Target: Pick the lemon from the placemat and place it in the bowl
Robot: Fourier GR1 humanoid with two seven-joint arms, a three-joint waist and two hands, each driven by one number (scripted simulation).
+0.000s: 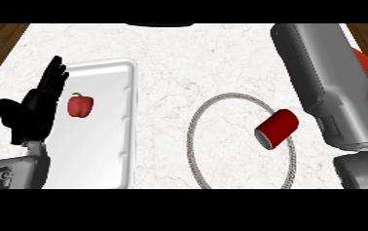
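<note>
marble counter (179, 69): white tray (131, 127) at 9 o'clock, pepper (80, 105) on it. red can (277, 128) lay across the mat (193, 132) rim at 4 o'clock. left hand (32, 115) rested wide, fingers up, at 9. right forearm (323, 79) stood at 3, right hand out of view.

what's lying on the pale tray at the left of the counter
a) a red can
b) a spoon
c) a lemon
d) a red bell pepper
D: a red bell pepper lies on the tray, while the red can lies on its side over the right rim of the round placemat.
</note>
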